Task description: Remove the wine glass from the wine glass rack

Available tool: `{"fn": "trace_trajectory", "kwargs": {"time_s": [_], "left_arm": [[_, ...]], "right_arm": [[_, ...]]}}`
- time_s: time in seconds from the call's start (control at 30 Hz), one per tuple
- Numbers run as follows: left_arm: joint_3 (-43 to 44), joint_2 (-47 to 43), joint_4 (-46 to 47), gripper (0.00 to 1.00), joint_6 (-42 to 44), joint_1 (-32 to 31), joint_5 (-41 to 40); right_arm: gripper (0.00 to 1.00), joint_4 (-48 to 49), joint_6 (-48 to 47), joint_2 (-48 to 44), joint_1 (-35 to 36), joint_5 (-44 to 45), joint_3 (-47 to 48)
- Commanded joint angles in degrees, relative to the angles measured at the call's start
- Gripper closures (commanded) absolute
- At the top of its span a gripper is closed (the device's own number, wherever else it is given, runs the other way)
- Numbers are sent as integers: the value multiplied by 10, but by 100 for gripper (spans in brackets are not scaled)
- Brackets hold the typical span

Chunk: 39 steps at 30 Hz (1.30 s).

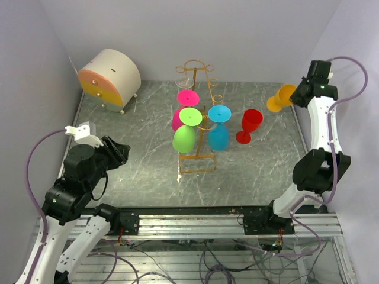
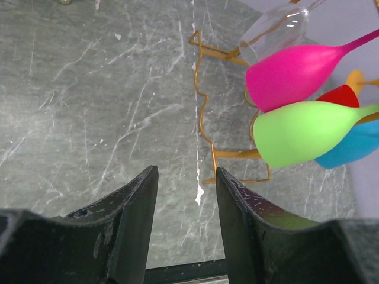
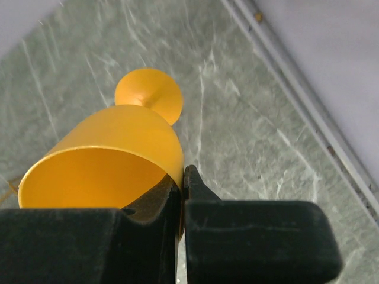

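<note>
The golden wire rack (image 1: 197,155) stands mid-table and holds pink (image 1: 185,106), green (image 1: 186,131), blue (image 1: 218,130) and clear (image 1: 185,81) glasses hanging upside down. My right gripper (image 1: 292,94) is shut on the rim of an orange wine glass (image 1: 280,97), held above the table at the far right; in the right wrist view its wall (image 3: 118,154) is pinched between the fingers. My left gripper (image 1: 118,151) is open and empty at the near left; its view shows the rack (image 2: 204,127) and the pink (image 2: 290,74) and green (image 2: 299,130) glasses ahead.
A red wine glass (image 1: 249,125) stands upright on the table right of the rack. A beige and orange drawer box (image 1: 109,78) sits at the back left. Grey walls close in both sides, and the table's right edge rail (image 3: 296,100) runs under the right gripper.
</note>
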Motion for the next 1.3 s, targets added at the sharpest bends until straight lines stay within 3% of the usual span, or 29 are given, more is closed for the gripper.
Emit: {"fn": "trace_trajectory", "kwargs": {"time_s": [0.0,0.57,1.27], "left_arm": [[-21,-9,16,46,9,-2,-16],[-58,-21,33,47,11,-2,-17],[-63,-22,34,47,12,-2,-15]], "right_arm": [[100,25,19,-21,-10,-40,-69],[100,12,-5,-13,-11,-42,-156],[92,-12,-21,19,29,-35,-146]]}}
